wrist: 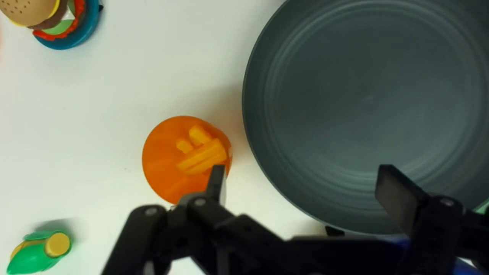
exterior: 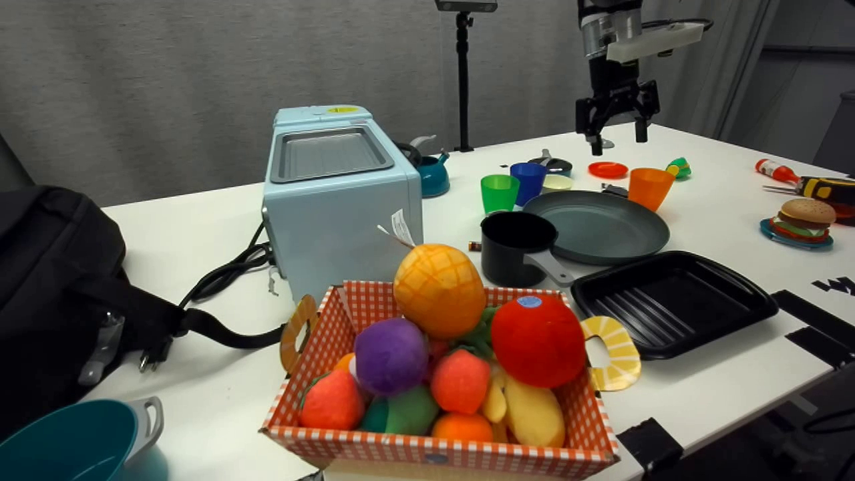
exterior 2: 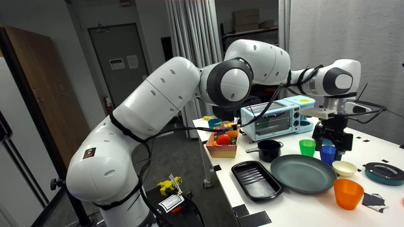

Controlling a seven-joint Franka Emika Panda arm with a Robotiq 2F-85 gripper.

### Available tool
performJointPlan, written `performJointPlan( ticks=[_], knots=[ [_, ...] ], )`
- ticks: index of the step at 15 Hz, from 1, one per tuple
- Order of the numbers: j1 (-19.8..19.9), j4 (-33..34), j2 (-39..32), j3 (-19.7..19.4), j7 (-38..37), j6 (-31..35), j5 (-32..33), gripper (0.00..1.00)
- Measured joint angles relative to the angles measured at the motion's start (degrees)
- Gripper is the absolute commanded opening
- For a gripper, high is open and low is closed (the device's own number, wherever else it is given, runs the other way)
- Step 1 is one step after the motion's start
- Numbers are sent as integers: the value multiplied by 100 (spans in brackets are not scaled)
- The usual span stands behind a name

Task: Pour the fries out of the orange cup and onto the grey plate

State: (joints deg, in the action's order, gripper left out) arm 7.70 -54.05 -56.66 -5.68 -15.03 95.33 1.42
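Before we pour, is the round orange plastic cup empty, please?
Not empty: the wrist view shows thin yellow toy fries inside the cup.

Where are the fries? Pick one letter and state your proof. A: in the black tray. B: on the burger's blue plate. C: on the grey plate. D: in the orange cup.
D, since the wrist view looks down into the orange cup and shows the fries lying inside it.
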Motion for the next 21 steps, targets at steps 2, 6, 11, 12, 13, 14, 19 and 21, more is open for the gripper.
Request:
performJointPlan(
  ticks=[2, 6, 11, 12, 13, 14, 19, 21],
  knots=[
    [56, 289, -218, -45, -13, -3, 0, 100],
    [125, 664, -576, -188, -13, -4, 27, 100],
    [164, 786, -795, -321, -13, -3, 83, 100],
    [167, 786, -807, -335, -13, -3, 97, 100],
    [168, 786, -815, -348, -13, -3, 109, 100],
    [167, 786, -820, -359, -13, -3, 117, 100],
    [168, 760, -840, -374, -13, 1, 116, 100],
    [168, 724, -855, -374, -13, 4, 113, 100]
  ],
)
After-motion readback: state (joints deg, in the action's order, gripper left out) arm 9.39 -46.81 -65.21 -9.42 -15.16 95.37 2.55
